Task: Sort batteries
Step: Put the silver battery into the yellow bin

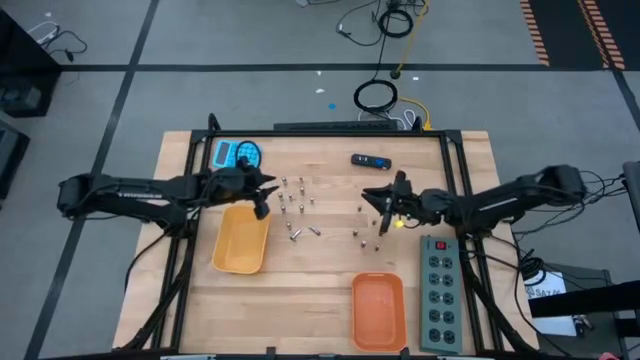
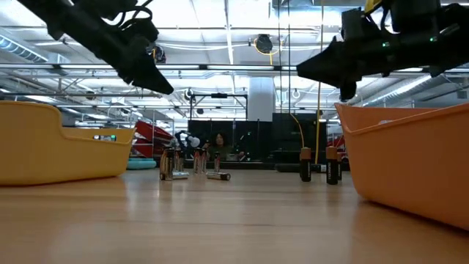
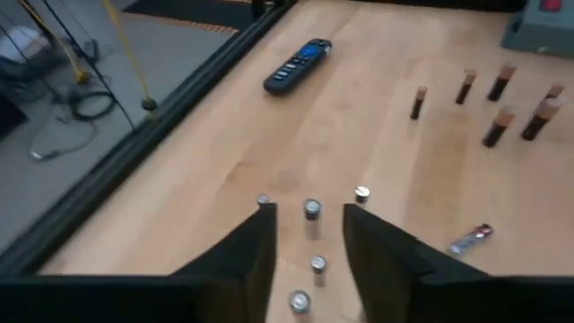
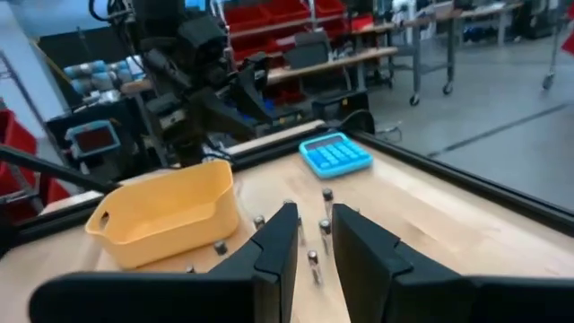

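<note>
Several small batteries stand or lie on the wooden table in two loose groups, silvery ones (image 1: 293,205) left of centre and dark, brown-topped ones (image 1: 365,228) to their right. Two silvery batteries lie on their sides. My left gripper (image 1: 265,200) hovers above the table at the left group's edge, open, with upright batteries (image 3: 311,209) showing through its gap. My right gripper (image 1: 383,205) hovers by the right group, pointing toward the table's left, its fingers (image 4: 278,238) a narrow gap apart with nothing between them. In the low view both grippers hang well above the batteries (image 2: 176,163).
A yellow tray (image 1: 241,240) sits near-left of the batteries and an orange tray (image 1: 378,310) at the near edge. A blue calculator (image 1: 236,154) and a black remote (image 1: 371,160) lie toward the far edge. A grey power strip (image 1: 438,295) lies at the near right.
</note>
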{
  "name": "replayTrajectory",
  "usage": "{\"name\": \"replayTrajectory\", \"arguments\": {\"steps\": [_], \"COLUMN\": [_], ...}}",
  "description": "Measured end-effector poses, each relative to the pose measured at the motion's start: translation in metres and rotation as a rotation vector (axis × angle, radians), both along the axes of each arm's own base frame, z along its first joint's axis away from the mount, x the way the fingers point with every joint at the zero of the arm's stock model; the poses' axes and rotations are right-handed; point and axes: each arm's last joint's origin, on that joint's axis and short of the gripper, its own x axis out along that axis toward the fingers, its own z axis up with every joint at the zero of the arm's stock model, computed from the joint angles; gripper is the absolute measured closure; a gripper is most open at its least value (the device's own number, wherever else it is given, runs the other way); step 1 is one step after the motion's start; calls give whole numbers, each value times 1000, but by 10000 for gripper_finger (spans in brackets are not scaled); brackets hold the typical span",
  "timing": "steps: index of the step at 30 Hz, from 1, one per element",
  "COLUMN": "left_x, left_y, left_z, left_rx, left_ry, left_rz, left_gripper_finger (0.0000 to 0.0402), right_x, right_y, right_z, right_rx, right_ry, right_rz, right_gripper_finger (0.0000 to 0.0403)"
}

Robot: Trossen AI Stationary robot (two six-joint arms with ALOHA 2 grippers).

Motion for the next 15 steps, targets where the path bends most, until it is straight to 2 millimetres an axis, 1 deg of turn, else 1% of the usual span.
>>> {"name": "replayTrajectory", "arguments": {"steps": [2, 6, 9, 11, 13, 15], "left_x": [2, 6, 9, 11, 15, 19], "left_y": [2, 8, 16, 22, 29, 34], "left_z": [2, 8, 10, 9, 5, -3], "left_rx": [26, 52, 60, 39, -2, -27], "left_ry": [16, 49, 98, 132, 156, 191], "left_rz": [6, 0, 8, 6, -18, -43], "left_gripper_finger": [232, 230, 238, 243, 248, 252], "right_x": [5, 14, 24, 32, 39, 45], "right_y": [1, 0, 1, 2, 3, 4], "right_z": [-7, -19, -19, -19, -16, -12], "right_rx": [-9, 1, 11, 4, -2, -10], "right_ry": [-1, 37, 90, 175, 253, 295], "right_rz": [-30, -64, -58, -57, -58, -58], "right_gripper_finger": [339, 339, 339, 339, 339, 339]}}
